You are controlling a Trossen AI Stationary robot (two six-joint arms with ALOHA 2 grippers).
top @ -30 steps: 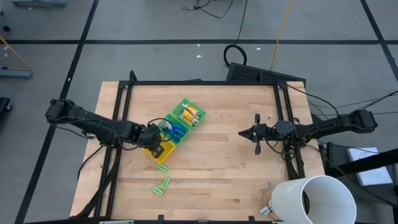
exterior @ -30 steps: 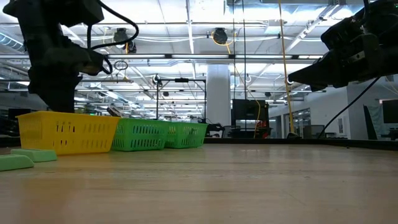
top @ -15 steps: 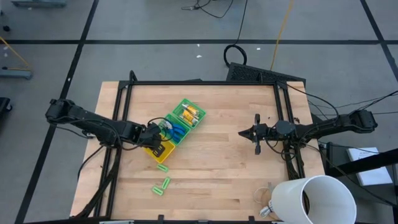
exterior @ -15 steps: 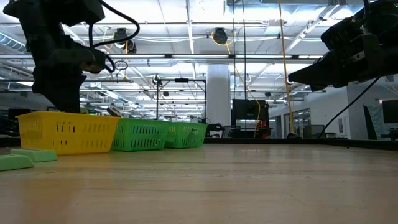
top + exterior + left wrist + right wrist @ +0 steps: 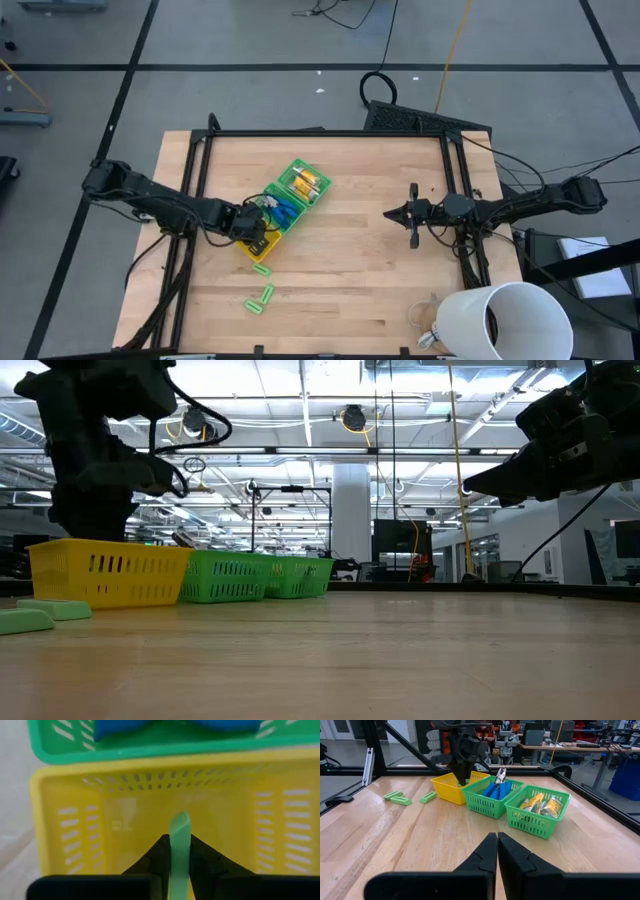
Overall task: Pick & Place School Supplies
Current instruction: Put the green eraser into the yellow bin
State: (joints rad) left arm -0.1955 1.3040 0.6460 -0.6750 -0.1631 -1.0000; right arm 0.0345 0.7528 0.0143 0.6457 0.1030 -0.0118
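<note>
- The table (image 5: 360,270) carried a row of three baskets running diagonally: the yellow basket (image 5: 256,243) at the seven o'clock end, a green basket with blue-handled pliers (image 5: 286,211) in the middle, and a green basket with yellow-orange pieces (image 5: 307,183) at the one o'clock end. A big white cup (image 5: 505,322) stood at the table's five o'clock corner.
- My left gripper (image 5: 179,851) hung over the yellow basket, its fingers pinched on one light-green stick (image 5: 179,845) that pointed down into the basket's mouth.
- My right gripper (image 5: 413,214) waited at about three o'clock from the baskets, well apart from them, jaws closed on nothing.
- Three more green sticks (image 5: 262,293) lay loose on the wood at about six o'clock from the yellow basket.
- I judged the step in hand to be the placing of this stick. The next move called for parting my left fingers so it dropped inside the yellow walls, then lifting clear and reaching for a loose stick.
</note>
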